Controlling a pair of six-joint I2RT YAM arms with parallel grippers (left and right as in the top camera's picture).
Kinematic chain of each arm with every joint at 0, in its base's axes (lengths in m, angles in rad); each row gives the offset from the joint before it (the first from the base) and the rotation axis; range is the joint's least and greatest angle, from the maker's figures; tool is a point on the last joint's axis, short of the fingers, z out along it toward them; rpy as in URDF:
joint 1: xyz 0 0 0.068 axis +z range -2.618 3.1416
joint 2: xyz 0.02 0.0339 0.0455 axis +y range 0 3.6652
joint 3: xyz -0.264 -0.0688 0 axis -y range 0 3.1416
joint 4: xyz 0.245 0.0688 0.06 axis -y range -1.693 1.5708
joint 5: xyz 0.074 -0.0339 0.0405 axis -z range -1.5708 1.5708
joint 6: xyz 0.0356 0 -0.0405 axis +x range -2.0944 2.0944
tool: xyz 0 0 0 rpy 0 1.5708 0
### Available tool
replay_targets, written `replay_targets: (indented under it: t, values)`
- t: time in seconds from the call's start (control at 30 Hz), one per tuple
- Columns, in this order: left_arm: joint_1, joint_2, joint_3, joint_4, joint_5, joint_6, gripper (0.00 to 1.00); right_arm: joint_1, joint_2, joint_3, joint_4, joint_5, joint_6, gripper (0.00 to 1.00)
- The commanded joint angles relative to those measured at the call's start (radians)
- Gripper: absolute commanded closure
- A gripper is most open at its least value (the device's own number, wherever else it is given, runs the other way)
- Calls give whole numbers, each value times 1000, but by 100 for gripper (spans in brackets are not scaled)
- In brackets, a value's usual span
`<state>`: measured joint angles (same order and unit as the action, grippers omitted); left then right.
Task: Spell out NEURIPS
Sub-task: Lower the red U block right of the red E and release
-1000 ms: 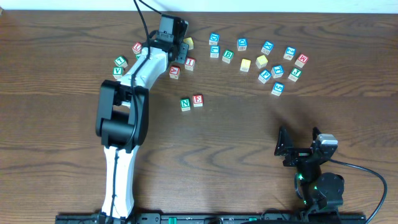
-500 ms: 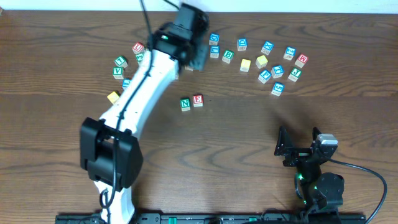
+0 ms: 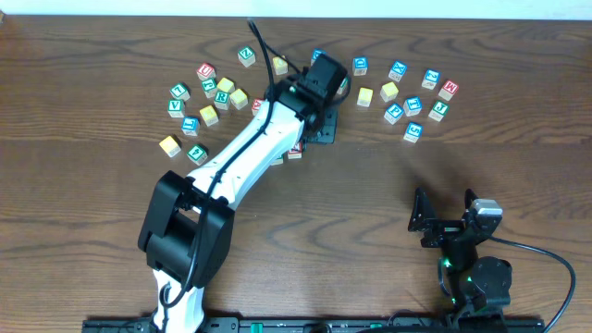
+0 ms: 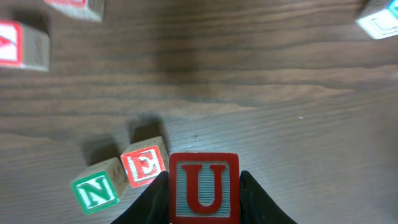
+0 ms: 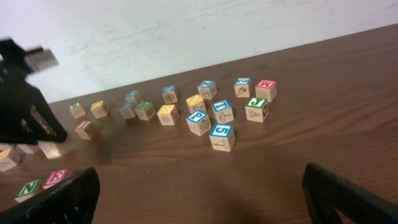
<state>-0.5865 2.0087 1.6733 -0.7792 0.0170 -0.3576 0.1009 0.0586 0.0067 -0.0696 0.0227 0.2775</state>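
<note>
Red U cube (image 4: 204, 185), bottom edge cropped, is clenched in left claw (image 4: 204, 194); right claw (image 5: 202, 190) gapes wide.

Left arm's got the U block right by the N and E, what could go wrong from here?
1. The U hangs close beside the E; lowering it, a finger of the left gripper may knock the E or N askew.
2. The U might land out of line with that pair.

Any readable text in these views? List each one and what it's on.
"U", red: U cube, in the left gripper
"E", red: E cube
"N", green: N cube
"P", blue: P cube
"M", red: M cube
"J", green: J cube
Other cubes: mostly too small or blurred to read.
</note>
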Motion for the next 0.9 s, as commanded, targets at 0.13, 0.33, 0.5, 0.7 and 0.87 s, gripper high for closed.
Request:
replay_targets:
  t: [0.13,0.33,0.5,0.7,0.87]
  values:
    - [5,13,-138,179,-11,-112,75,-10,-1,-1,-3,5,-5,1]
    - [5,13,-192,229,-19,-122,75,-10,-1,-1,-3,5,-5,1]
    - [5,13,-223,249,-71,-179,75,-10,-1,-1,-3,5,-5,1]
    - [5,13,-266,298,-71,-179,75,-10,-1,-1,-3,5,-5,1]
    - [5,13,-284,322,-71,-179,74,-10,-1,-1,-3,5,-5,1]
